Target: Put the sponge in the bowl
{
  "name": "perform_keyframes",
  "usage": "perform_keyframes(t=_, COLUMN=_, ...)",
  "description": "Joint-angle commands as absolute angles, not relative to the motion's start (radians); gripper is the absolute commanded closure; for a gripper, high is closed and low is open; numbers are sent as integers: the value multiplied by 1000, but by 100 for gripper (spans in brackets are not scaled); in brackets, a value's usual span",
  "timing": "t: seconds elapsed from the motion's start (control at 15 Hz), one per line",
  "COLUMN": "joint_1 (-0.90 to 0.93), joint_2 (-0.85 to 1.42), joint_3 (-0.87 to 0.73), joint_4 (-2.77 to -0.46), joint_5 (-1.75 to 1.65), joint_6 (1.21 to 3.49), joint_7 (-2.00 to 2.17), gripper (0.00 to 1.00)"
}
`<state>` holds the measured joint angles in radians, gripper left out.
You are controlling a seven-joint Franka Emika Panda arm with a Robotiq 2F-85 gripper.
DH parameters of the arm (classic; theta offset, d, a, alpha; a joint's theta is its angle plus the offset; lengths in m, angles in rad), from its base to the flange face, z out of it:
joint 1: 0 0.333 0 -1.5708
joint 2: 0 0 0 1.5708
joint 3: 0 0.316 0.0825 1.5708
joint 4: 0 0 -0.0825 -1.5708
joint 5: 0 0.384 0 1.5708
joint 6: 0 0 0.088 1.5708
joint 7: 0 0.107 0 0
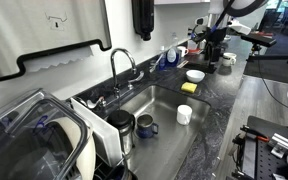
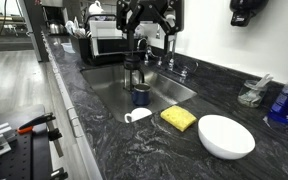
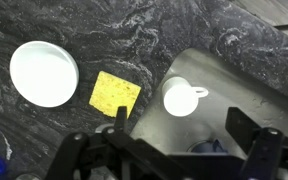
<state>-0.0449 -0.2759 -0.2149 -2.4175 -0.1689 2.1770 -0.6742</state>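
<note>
The yellow sponge (image 1: 188,88) (image 2: 179,118) (image 3: 115,95) lies flat on the dark counter between the sink and the white bowl (image 1: 195,75) (image 2: 225,136) (image 3: 44,72). The bowl stands empty, a short gap from the sponge. My gripper (image 2: 147,25) (image 3: 174,160) is open and empty. It hangs high above the sink edge, well clear of both; the sponge lies just above the tip of its left finger in the wrist view. In an exterior view it is a dark shape at the far end of the counter (image 1: 213,45).
The steel sink (image 1: 159,105) (image 2: 114,85) (image 3: 234,85) holds a white cup (image 1: 184,114) (image 2: 137,116) (image 3: 179,98) and a dark blue mug (image 1: 146,127) (image 2: 140,96). A faucet (image 1: 119,62) (image 2: 142,48) stands behind it, a dish rack (image 1: 54,140) (image 2: 104,40) beyond, and a blue bottle (image 2: 284,100) near the bowl.
</note>
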Motion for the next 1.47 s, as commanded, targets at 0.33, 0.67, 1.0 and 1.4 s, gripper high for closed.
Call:
perform_keyframes(t=0.33, joint_1=-78, joint_2=-215, joint_3=-217, joint_4=-2419, joint_5=-238, joint_6=2242, joint_7=-897, gripper=0)
perform_keyframes(t=0.67, joint_1=-68, joint_2=-209, joint_3=-220, joint_4=-2444, joint_5=-231, joint_6=2305, joint_7=-945, gripper=0)
perform_keyframes(t=1.0, joint_1=-48, joint_2=-161, joint_3=-225, joint_4=-2495, joint_5=-115, joint_6=2456, joint_7=-1018, gripper=0)
perform_keyframes(t=1.4, joint_1=-70, joint_2=-58, joint_3=-222, joint_4=-2498, joint_5=8, joint_6=2615, joint_7=-1012, gripper=0)
